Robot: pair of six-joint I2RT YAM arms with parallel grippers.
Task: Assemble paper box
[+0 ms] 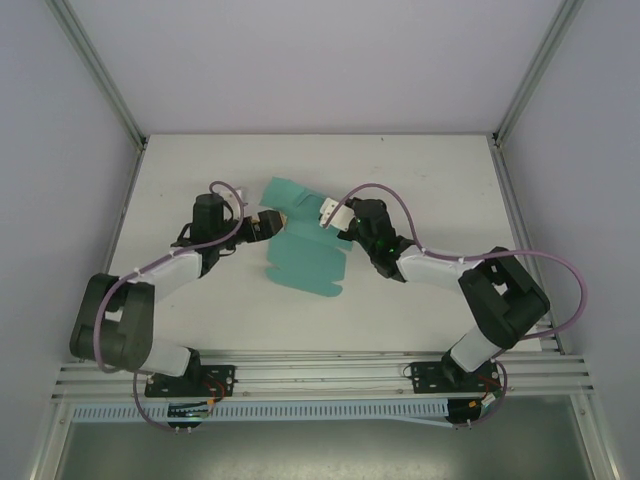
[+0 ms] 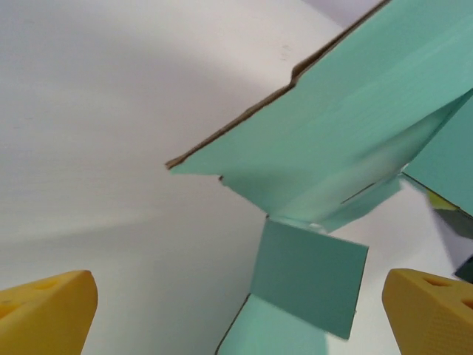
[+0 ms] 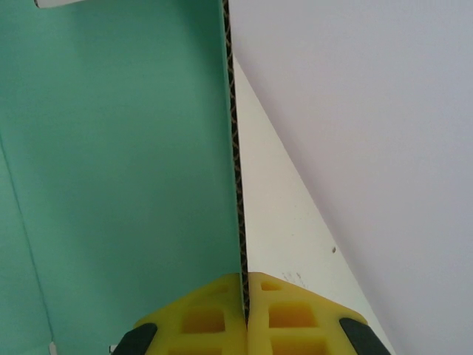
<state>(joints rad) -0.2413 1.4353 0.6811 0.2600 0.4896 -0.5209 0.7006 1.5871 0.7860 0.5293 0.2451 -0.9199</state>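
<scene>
The white table (image 1: 190,160) is bare on all sides of the work, with broad open surface toward the far wall and out to both side walls. An aluminium rail (image 1: 320,375) runs along its near edge, where the arm bases sit.

The paper box (image 1: 305,258) lies near the table's middle, between the two arms. It is a teal-green die-cut sheet, partly folded: its near part rests flat with tabbed, notched edges, while the far panels stand up off the table. The cut edges show a brown corrugated core.

The right gripper (image 1: 325,213) is at the sheet's far right side, clamped on a raised panel. In the right wrist view its yellow pads (image 3: 207,318) press together on the card's edge, which runs straight up between them.

The left gripper (image 1: 268,224) is at the sheet's left side. Its yellow fingers (image 2: 44,314) are spread wide, with folded flaps ahead of them and nothing gripped.
</scene>
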